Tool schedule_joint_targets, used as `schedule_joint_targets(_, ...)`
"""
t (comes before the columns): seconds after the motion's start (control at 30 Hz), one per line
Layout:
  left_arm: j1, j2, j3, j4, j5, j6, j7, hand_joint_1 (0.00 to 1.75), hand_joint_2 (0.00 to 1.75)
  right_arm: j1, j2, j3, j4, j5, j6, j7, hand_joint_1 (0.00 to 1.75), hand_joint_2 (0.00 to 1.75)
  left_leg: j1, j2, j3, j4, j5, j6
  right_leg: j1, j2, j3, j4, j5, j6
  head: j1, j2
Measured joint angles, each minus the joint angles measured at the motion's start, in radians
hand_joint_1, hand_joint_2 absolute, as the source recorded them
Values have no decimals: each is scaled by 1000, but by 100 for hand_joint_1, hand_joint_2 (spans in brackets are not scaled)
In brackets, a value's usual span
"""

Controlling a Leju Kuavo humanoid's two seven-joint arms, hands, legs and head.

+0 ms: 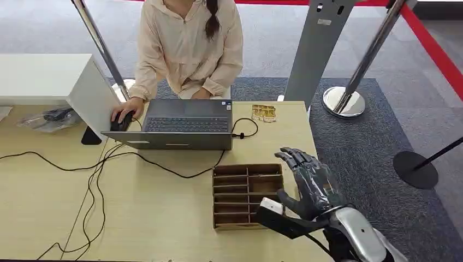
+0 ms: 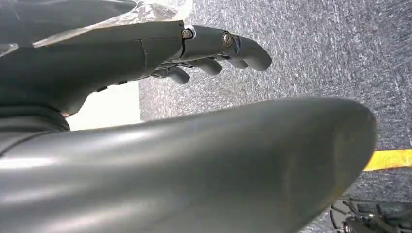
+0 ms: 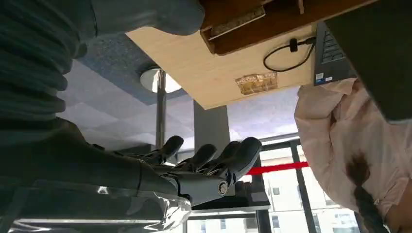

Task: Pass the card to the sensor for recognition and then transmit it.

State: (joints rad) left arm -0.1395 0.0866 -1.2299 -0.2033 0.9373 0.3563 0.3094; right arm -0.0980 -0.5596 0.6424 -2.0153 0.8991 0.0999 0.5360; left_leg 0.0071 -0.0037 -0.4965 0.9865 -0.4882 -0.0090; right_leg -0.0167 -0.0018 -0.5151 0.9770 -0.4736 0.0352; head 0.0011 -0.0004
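— Why does the right hand (image 1: 311,183) hover beside the card box (image 1: 248,195)?
— To reach a card (image 3: 237,22) slotted there — its fingers are spread, holding nothing. The left hand (image 2: 209,53) hangs open too.

Table (image 1: 164,224): light wood, extending to the left of the right hand (image 1: 311,183). Laptop (image 1: 185,124): open, on the table beyond the hand and to its left, with its screen towards the far side. A black cable (image 1: 244,128) plugs into the laptop's right side. More black cables (image 1: 98,169) trail across the table, far left of the hand. Person (image 1: 188,49): seated beyond the laptop in a pale top, with one hand on a black mouse (image 1: 121,123). White cabinet (image 1: 49,82): far left, with a plastic bag (image 1: 46,117) beside it. Grey panel (image 1: 316,49): upright, beyond the hand. Chrome post (image 1: 343,102): beyond the hand and to its right, on grey carpet (image 1: 382,136), carrying a red belt (image 1: 431,46).
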Motion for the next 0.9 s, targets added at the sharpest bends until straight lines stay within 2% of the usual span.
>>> schedule_joint_targets(0.27, 0, 1, 0, 0, -6, 0, -5, 0, 0, 10, -31, 23, 5, 1, -7, 9, 51, 175, 0, 0, 0, 0, 0, 0, 0, 0, 0, 0, 0, 0, 0, 0)
schedule_joint_targets(0.33, 0, 1, 0, 0, -5, -1, -8, 0, 0, 10, -35, 27, 5, 1, -4, 9, 72, 175, 0, 0, 0, 0, 0, 0, 0, 0, 0, 0, 0, 0, 0, 0)
schedule_joint_targets(0.37, 0, 1, 0, 0, -5, -3, -8, 0, 0, 9, -37, 30, 5, 0, -3, 9, 72, 175, 0, 0, 0, 0, 0, 0, 0, 0, 0, 0, 0, 0, 0, 0)
schedule_joint_targets(0.43, 0, 1, 0, 0, -5, -5, -10, 0, 0, 8, -38, 34, 5, 0, 3, 8, 99, 175, 0, 0, 0, 0, 0, 0, 0, 0, 0, 0, 0, 0, 0, 0)
schedule_joint_targets(0.57, 0, 1, 0, 0, -7, -8, -10, 0, 0, 6, -41, 43, 5, -6, 19, 7, 112, 175, 0, 0, 0, 0, 0, 0, 0, 0, 0, 0, 0, 0, 0, 0)
schedule_joint_targets(0.63, 0, 1, 0, 0, -10, -8, -10, 0, 0, 5, -43, 48, 7, -11, 23, 6, 127, 175, 0, 0, 0, 0, 0, 0, 0, 0, 0, 0, 0, 0, 0, 0)
schedule_joint_targets(0.73, 0, 1, 0, 0, -14, -4, -10, 0, 0, 5, -43, 57, 11, -19, 32, 0, 133, 175, 0, 0, 0, 0, 0, 0, 0, 0, 0, 0, 0, 0, 0, 0)
schedule_joint_targets(0.9, -1, 1, 0, 0, -20, -3, -8, 0, 0, 3, -43, 68, 15, -34, 43, -9, 131, 175, 0, 0, 0, 0, 0, 0, 0, 0, 0, 0, 0, 0, 0, 0)
